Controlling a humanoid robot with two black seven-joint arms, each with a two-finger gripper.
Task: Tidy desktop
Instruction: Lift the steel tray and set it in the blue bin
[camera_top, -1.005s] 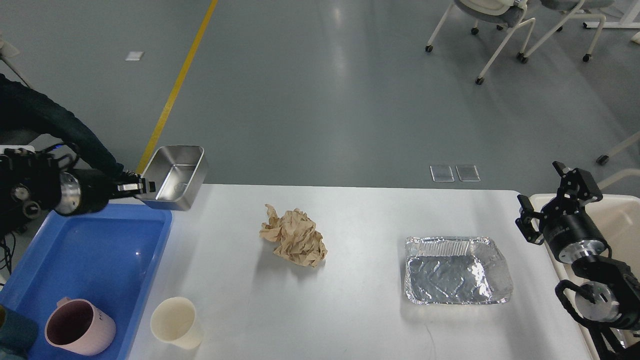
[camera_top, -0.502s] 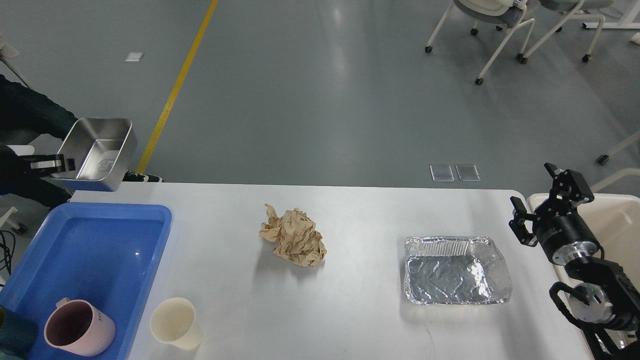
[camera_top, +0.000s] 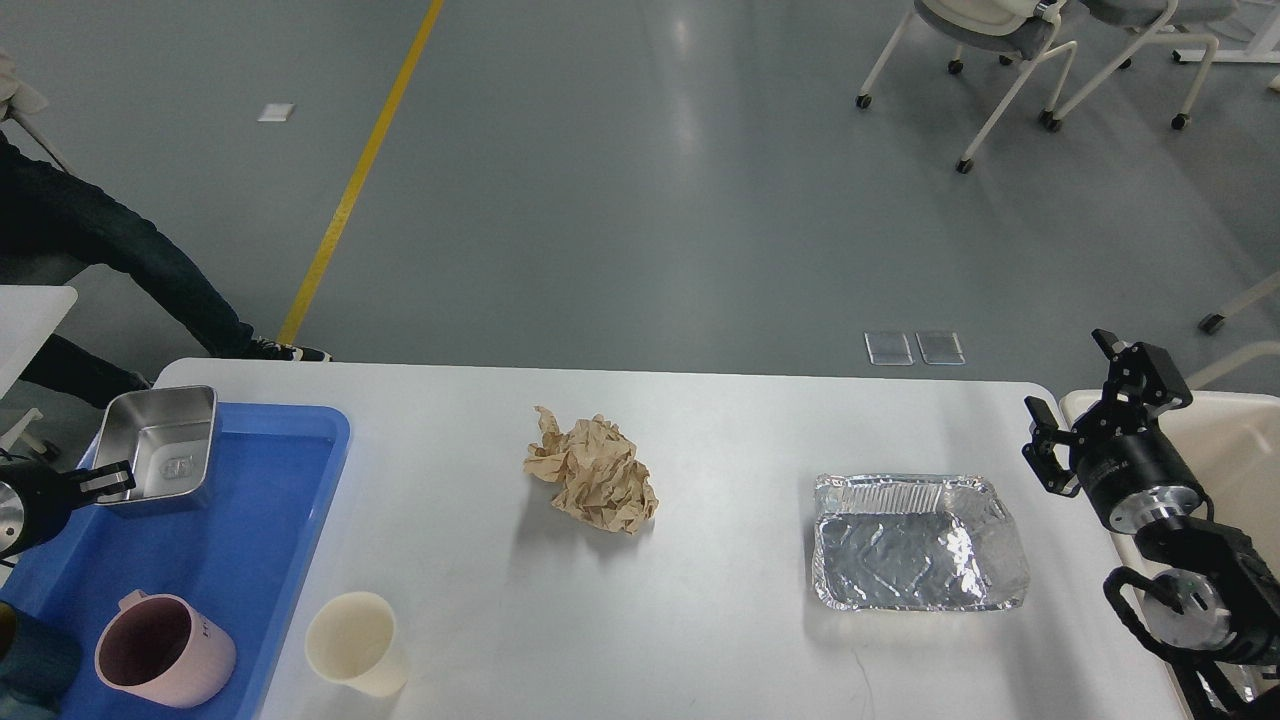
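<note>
The white desktop (camera_top: 720, 420) holds a crumpled brown paper ball (camera_top: 595, 476) at the middle, an empty foil tray (camera_top: 915, 545) at the right and a cream cup (camera_top: 352, 642) at the front left. My left gripper (camera_top: 112, 481) is shut on the rim of a steel box (camera_top: 160, 445), held over the far end of the blue tray (camera_top: 250, 540). My right gripper (camera_top: 1095, 400) is open and empty above the desktop's right edge, behind the foil tray.
A pink mug (camera_top: 160, 652) sits in the blue tray's near end beside a dark teal object (camera_top: 30, 665). A cream bin (camera_top: 1235, 440) stands off the right edge. A seated person's legs (camera_top: 110, 270) are at the far left. Chairs (camera_top: 1010, 50) stand on the floor behind.
My left gripper has carried the steel box from above the tray's far right corner, out to the left, then down over the tray's far left end. My right gripper shifted slightly.
</note>
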